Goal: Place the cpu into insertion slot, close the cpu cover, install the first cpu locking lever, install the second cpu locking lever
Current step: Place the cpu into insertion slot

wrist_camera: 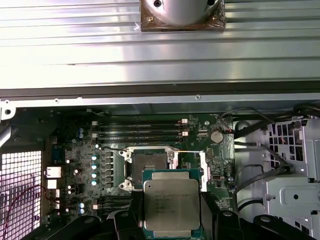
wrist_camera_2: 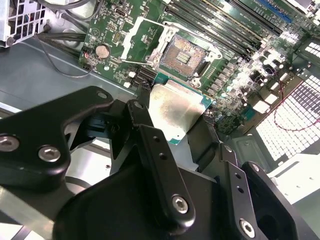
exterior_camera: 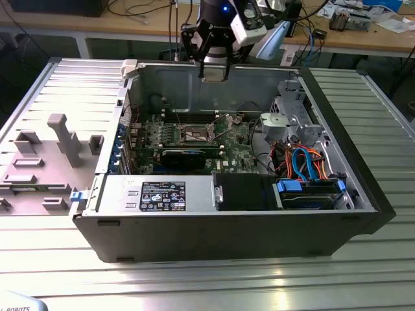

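My gripper (exterior_camera: 214,65) hangs over the back wall of the open computer case, shut on the cpu (wrist_camera: 171,202). In both wrist views the black fingers (wrist_camera_2: 145,135) clamp two opposite edges of the chip (wrist_camera_2: 175,112), silver-grey top facing the camera. The insertion slot (wrist_camera: 148,167) lies below on the green board with its dark contact field (wrist_camera_2: 181,57) bare. The silvery cpu cover (wrist_camera_2: 141,42) stands swung open at one side of the slot. In the exterior view the slot (exterior_camera: 194,134) sits mid-board, well below and in front of the gripper.
Long memory slots (wrist_camera: 140,131) run beside the socket. A black card (exterior_camera: 187,157) stands in front of it in the exterior view. A drive cage with orange and blue cables (exterior_camera: 305,162) fills the case's right, a power supply (exterior_camera: 159,194) the front. A grey fixture tray (exterior_camera: 45,162) lies outside at the left.
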`<act>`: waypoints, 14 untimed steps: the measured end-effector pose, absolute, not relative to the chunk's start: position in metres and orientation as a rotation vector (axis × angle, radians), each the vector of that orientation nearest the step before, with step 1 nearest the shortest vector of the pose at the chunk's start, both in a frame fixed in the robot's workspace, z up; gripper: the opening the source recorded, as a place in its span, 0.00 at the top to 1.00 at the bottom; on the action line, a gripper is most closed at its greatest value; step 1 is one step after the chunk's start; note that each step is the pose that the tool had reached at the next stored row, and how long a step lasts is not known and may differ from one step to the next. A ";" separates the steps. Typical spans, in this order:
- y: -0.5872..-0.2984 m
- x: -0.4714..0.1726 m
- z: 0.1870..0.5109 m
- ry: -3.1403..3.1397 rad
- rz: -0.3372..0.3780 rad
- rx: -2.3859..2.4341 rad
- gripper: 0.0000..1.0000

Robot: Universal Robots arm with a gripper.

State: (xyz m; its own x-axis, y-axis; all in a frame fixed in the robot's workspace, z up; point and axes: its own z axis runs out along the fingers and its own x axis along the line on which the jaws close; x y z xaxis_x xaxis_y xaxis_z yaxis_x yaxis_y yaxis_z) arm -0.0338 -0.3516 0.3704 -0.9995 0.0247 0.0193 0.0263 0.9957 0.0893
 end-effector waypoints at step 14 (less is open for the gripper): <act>-0.352 -0.035 0.367 -3.120 -0.140 -0.040 0.46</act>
State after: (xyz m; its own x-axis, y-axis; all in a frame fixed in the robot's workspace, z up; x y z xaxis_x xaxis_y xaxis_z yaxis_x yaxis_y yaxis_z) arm -0.0353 -0.3516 0.3666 -0.9995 0.0247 0.0193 0.0264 0.9956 0.0894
